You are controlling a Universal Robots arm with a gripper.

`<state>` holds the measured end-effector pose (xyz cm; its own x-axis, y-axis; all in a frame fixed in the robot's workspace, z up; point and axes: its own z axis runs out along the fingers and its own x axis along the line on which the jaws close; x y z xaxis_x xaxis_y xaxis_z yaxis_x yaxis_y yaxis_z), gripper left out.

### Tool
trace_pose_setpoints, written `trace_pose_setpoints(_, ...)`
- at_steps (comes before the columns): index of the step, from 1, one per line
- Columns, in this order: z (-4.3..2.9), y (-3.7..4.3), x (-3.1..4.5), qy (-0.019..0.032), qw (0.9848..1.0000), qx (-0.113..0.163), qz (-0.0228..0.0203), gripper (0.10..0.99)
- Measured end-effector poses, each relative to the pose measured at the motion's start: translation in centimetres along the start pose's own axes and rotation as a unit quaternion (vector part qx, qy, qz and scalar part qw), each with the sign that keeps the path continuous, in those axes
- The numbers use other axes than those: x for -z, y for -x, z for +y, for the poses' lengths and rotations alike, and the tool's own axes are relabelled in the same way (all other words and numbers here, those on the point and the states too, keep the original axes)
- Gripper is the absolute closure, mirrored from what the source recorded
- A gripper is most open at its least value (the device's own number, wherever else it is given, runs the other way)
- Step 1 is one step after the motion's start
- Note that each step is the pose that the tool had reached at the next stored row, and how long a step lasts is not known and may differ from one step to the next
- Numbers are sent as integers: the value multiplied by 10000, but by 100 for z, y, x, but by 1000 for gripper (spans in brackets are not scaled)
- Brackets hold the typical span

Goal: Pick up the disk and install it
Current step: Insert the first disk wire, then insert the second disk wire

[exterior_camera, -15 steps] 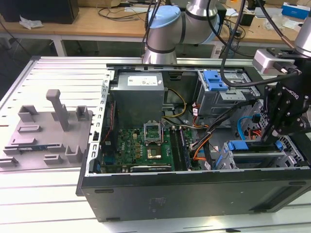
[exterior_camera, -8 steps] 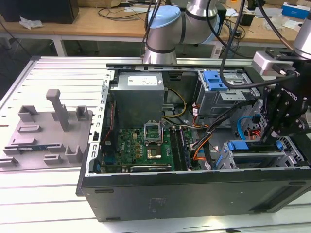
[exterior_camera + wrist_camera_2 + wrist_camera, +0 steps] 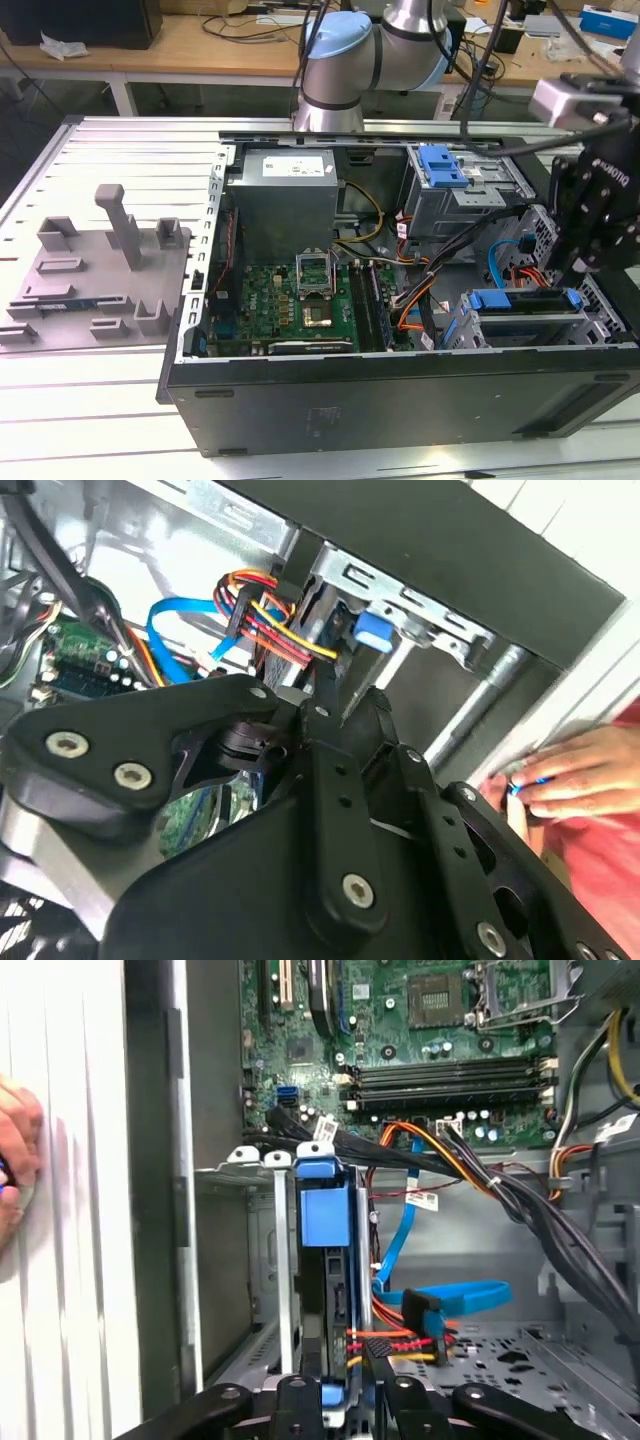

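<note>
The disk (image 3: 525, 300) sits on edge in the drive cage (image 3: 530, 330) at lower right of the exterior view, so it looks largely installed. In the first wrist view the gripper (image 3: 340, 1390) at bottom centre straddles the disk's blue end; whether it clamps or has let go, I cannot tell. A person's hand (image 3: 15, 1160) rests at the left edge.

An open computer case (image 3: 400, 400) is laid on a slatted table (image 3: 100, 430), with a fixture block (image 3: 95, 265) set close beside it at the exterior view's left. Inside, the motherboard (image 3: 290, 300) is placed centrally, the power supply (image 3: 285, 195) behind it. The disk (image 3: 525, 300) is seated in the drive cage (image 3: 540, 335) at the near right, the gripper (image 3: 572, 268) poised just above it. A hand (image 3: 570, 775) is rested outside the case.
</note>
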<state>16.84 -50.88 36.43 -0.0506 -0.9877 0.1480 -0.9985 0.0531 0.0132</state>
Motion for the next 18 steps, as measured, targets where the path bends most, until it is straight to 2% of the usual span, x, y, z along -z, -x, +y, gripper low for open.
trace_pose_setpoints(2, -1, -6, 56, 0, 10000, 0, -1, 784)
trace_pose_setpoints(18, -1, -4, 58, -1, 10000, 0, 5, 784)
